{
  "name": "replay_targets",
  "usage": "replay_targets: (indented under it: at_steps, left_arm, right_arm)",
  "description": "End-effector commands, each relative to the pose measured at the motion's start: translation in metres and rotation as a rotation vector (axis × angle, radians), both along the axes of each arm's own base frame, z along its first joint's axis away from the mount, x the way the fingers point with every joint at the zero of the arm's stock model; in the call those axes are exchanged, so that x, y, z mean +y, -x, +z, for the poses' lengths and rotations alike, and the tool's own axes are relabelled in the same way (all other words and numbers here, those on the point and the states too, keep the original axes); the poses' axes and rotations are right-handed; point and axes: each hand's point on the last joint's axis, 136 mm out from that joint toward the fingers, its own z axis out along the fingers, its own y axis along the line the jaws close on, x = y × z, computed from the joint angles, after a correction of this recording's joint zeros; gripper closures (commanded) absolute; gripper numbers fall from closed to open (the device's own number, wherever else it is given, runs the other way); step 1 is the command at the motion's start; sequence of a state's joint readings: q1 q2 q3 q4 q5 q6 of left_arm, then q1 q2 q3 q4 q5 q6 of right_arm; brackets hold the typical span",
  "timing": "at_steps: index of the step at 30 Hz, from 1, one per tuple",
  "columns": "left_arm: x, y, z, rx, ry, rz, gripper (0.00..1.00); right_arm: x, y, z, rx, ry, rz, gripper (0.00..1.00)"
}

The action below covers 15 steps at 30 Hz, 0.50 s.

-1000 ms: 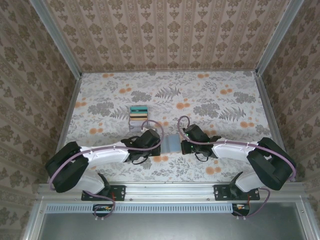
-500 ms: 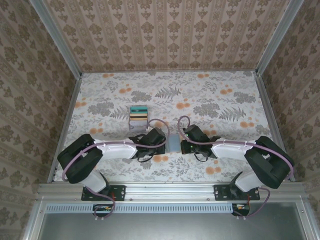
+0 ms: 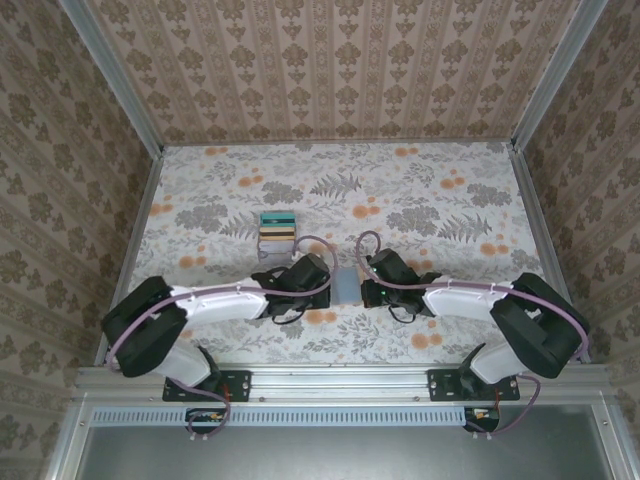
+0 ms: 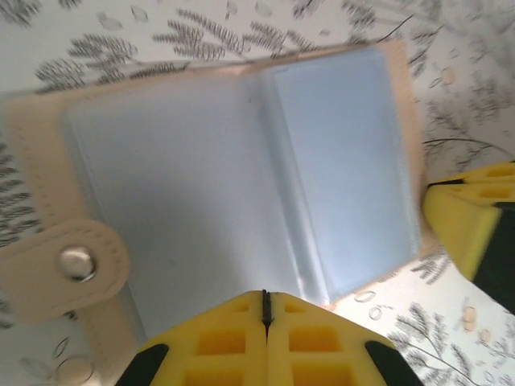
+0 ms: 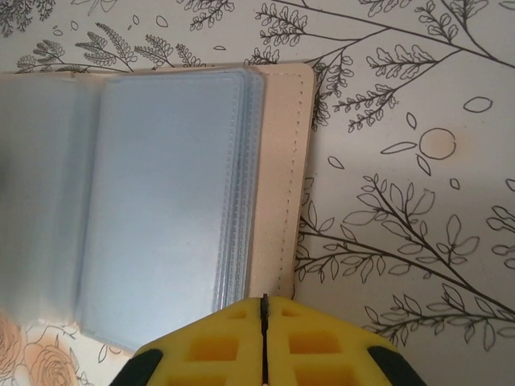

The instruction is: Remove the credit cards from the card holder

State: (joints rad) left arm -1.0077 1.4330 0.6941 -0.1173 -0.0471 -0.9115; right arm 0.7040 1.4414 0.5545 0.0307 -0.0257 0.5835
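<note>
The card holder (image 3: 347,287) lies open on the flowered table between my two arms, its grey-blue sleeves (image 4: 241,177) facing up inside a tan border with a snap tab (image 4: 76,261). The sleeves I see look bare. The credit cards (image 3: 276,230) lie fanned in teal, yellow and pale grey, behind the left arm. My left gripper (image 4: 265,299) is shut, its tips over the holder's near edge (image 3: 328,285). My right gripper (image 5: 264,302) is shut at the holder's tan right border (image 5: 286,185); its yellow finger (image 4: 465,225) shows in the left wrist view.
Patterned walls and metal frame rails (image 3: 112,75) close the table in at the left, back and right. The far half of the flowered table top (image 3: 400,185) is open room.
My left gripper moved slightly right at the holder's left side. The right arm, the holder and the cards stayed put.
</note>
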Motion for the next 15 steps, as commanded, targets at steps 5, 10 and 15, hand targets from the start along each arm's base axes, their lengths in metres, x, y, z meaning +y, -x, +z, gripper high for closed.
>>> replay_targets:
  at_steps: [5, 10, 15]
  left_arm:
    - [0.043, -0.003, 0.047, -0.138, -0.038, 0.05, 0.58]
    - [0.093, -0.007, 0.07, -0.243, -0.075, 0.162, 0.0]
    - [0.167, -0.014, 0.087, -0.37, -0.175, 0.385, 0.0]
  right_arm:
    - [-0.013, -0.008, 0.044, -0.11, 0.0, -0.048, 0.82]
    - [-0.04, -0.014, 0.071, -0.234, 0.052, -0.127, 0.68]
    - [-0.076, -0.018, 0.109, -0.411, 0.065, -0.263, 0.25]
